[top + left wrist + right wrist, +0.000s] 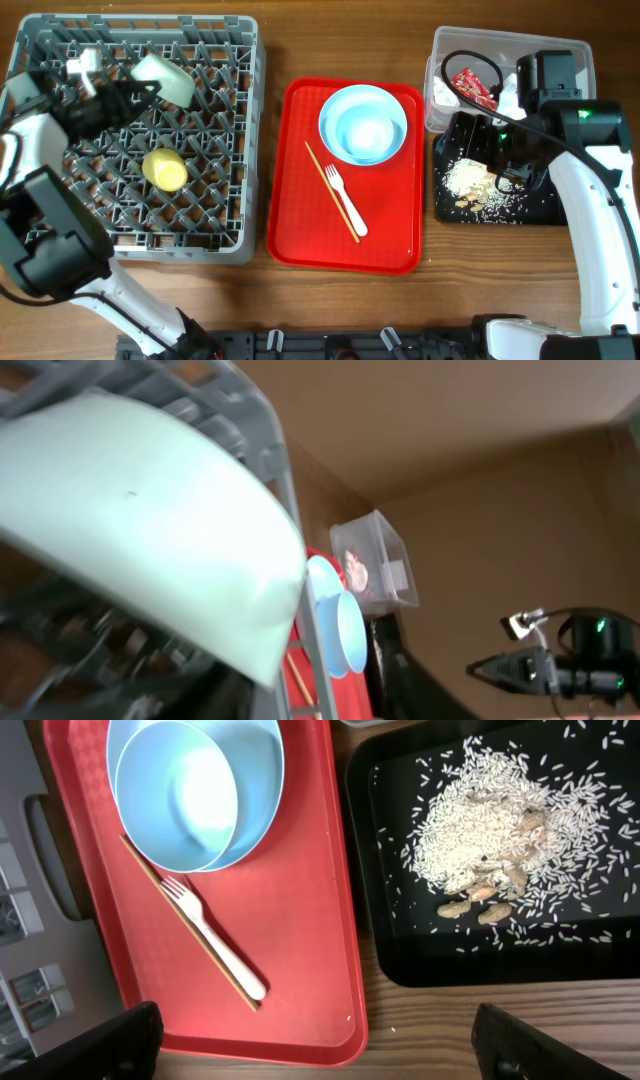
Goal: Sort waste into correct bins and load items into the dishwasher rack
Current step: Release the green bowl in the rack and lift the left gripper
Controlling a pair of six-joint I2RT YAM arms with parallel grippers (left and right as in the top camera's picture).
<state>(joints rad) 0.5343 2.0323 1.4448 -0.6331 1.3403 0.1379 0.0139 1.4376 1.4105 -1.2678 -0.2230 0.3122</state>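
On the table, the grey dishwasher rack (248, 150) sits at the left. The yellow cup (165, 170) lies among its pegs near the middle, and the light green bowl (165, 80) stands tilted near its far edge. The left tool (140, 95) reaches in from the left and its dark fingers meet the bowl's rim. I cannot tell whether they pinch it, since the left wrist view shows only the green bowl's pale underside close up against the rack wall. The red tray (390, 220) in the centre carries the pale blue bowl (365, 135) nested in the plate (345, 100). Below these, the white fork (347, 200) lies just beside the wooden stick (322, 172). At the right, the clear tub (437, 60) holds the red wrapper (473, 88) and the white tissue (510, 95). In front of it, the black tray (450, 215) holds the heap of rice crumbs (475, 185). The right tool (320, 1050) hangs above the gap between the red and black trays, fingers spread wide with nothing between them.
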